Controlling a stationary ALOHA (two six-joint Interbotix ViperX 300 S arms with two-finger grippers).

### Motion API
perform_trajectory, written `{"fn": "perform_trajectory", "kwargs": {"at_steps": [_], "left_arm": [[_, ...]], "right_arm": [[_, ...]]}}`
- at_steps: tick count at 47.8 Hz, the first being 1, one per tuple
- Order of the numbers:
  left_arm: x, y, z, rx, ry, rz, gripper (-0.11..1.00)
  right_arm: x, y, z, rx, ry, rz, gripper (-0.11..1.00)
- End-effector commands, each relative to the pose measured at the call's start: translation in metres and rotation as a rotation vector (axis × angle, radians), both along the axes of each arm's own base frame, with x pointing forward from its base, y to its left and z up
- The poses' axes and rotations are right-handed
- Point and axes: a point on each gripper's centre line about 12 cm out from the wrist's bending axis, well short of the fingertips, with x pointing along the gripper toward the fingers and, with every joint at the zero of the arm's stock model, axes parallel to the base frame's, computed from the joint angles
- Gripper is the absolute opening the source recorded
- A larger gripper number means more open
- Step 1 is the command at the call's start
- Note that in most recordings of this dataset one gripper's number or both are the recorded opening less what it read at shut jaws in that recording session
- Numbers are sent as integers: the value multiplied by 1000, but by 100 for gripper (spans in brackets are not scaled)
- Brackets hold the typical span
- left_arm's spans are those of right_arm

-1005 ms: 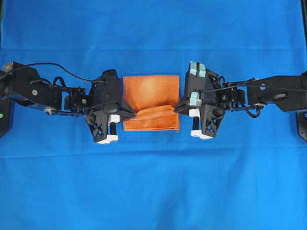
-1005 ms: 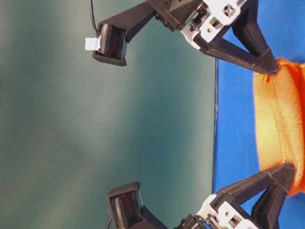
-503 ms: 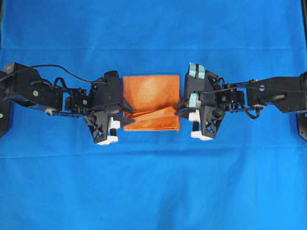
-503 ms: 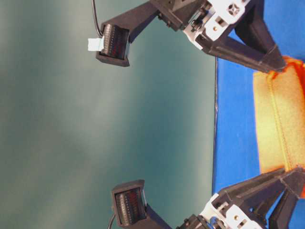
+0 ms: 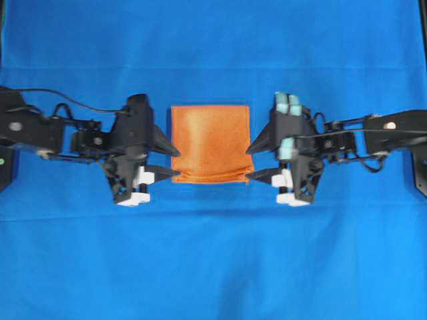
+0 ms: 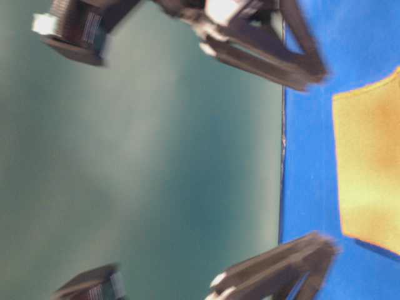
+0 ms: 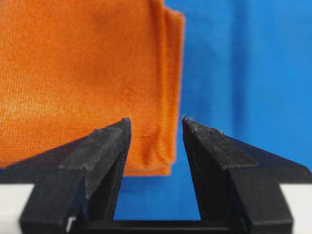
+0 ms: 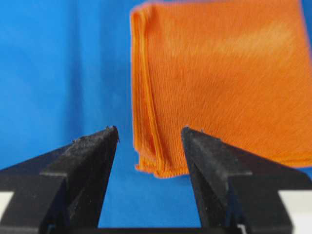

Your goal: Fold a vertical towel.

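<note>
At table level, blur smears both arms; towel (image 6: 369, 162) is cropped.

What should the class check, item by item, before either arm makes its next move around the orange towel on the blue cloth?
1. Towel lies folded and flat: ok, layered edges show in both wrist views.
2. Left tool is open and empty: ok.
3. Right tool is open and empty: ok.
4. Both tools stand clear of the towel: cannot tell; the fingertips sit right at its side edges.
5. Towel rests fully on the blue cloth: ok.
6. Folded corners line up exactly: cannot tell; the near edge looks slightly uneven.
</note>
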Motion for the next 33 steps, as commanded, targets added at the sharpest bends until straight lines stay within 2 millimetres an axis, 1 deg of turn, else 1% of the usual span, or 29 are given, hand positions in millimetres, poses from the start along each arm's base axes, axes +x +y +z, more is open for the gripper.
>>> {"fn": "perform_trajectory", "kwargs": {"at_steps": [1,5,8,11,17,27,30,33], "left_arm": [[-6,-4,28,2,-74,-19,43],[-15,-4,45,2,-122,-23,43],[-22,-4,55,6,-157,-26,43],[-33,-3,69,10,-205,-30,43],[-55,-2,94,23,-299,-39,43],[-96,1,116,55,-426,-55,43],[-111,2,122,63,-460,-58,43],[-123,3,124,73,-477,-61,43]], "right_arm": [[-6,1,32,-3,-78,6,60],[-16,0,52,-13,-120,10,60],[-24,-1,63,-20,-147,11,60],[-34,-3,76,-22,-186,6,60],[-55,-7,91,-27,-251,-4,59],[-96,-13,115,-33,-364,-27,59],[-108,-14,119,-35,-389,-33,59],[-119,-15,120,-36,-413,-38,59]]}}
